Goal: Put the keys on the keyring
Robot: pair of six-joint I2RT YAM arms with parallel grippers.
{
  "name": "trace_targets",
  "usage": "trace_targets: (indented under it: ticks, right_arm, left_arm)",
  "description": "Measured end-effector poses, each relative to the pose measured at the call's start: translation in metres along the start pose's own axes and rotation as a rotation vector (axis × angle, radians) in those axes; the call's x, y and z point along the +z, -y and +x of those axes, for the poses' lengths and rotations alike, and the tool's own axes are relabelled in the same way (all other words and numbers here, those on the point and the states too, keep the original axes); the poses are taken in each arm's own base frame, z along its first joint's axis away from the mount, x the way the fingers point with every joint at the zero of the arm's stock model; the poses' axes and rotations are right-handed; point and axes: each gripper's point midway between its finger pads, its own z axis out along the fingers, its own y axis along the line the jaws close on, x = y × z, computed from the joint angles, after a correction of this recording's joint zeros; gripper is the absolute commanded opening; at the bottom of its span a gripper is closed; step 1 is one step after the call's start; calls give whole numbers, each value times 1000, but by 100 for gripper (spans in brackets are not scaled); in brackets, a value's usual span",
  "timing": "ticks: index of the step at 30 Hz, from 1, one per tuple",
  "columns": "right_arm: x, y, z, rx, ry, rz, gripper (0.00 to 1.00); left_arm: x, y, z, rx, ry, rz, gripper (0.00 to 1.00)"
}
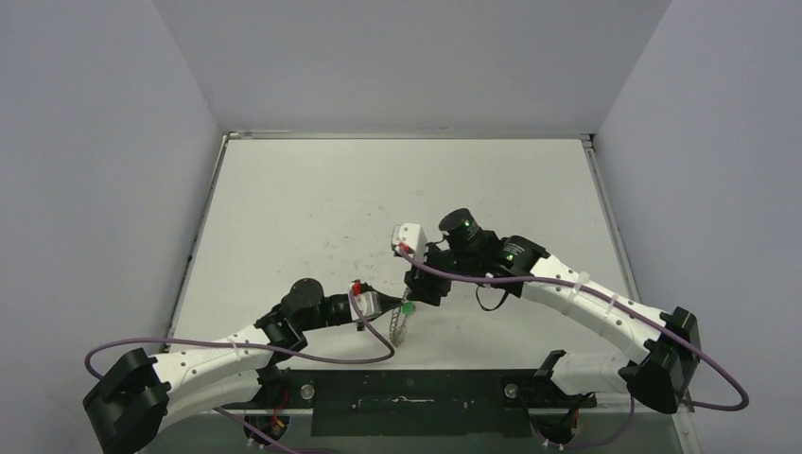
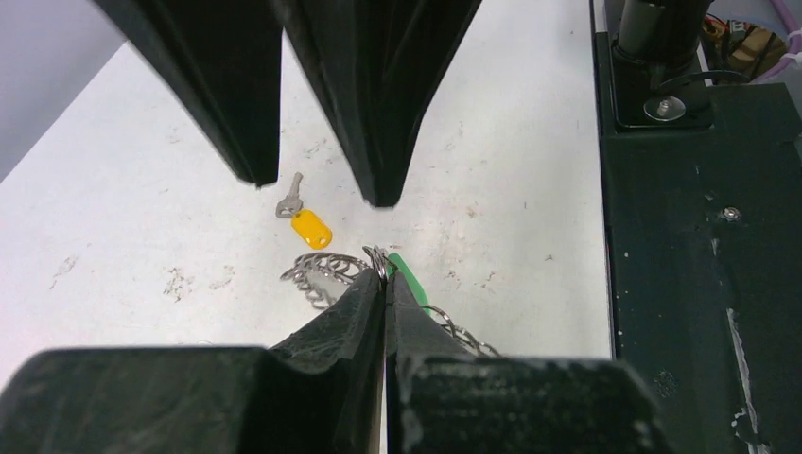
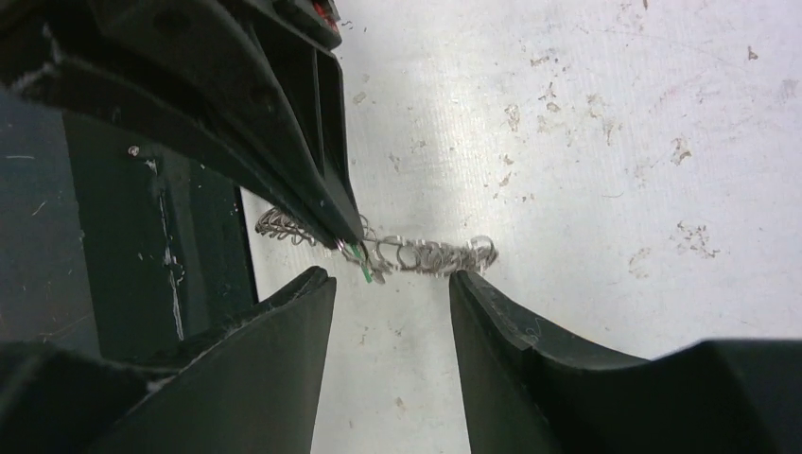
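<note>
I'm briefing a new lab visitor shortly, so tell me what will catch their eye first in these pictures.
The left gripper is shut on a loop of the keyring near the front edge of the table, with the green key right at its fingertips. The right gripper hovers open close by the ring, and the yellow key lies loose on the table beyond.

The left arm (image 1: 217, 355) and the right arm (image 1: 577, 298) have white, rounded links with black joint housings (image 1: 305, 298) between them. A purple cable (image 1: 374, 355) goes along each arm in loose loops, and white zip ties (image 1: 579, 281) fix it on the right one. Two small green lights (image 1: 466, 224) shine on the black right wrist. A white camera box (image 1: 409, 236) has a small red part. The fingers (image 3: 530, 350) are matte black wedges. The near black base plate (image 1: 407, 390) carries round silver screws (image 1: 511, 389).
</note>
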Motion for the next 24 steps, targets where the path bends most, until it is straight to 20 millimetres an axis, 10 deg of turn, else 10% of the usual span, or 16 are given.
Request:
trace_targets:
  ticks: [18,24]
  right_arm:
    - [2,-21,-2,-191,266,-171,40]
    - [10,-23,6,-208,259,-197,13]
  left_arm:
    - [-8,0,-20,28,169,-44,0]
    - [-8,1,-23,32,179,-39,0]
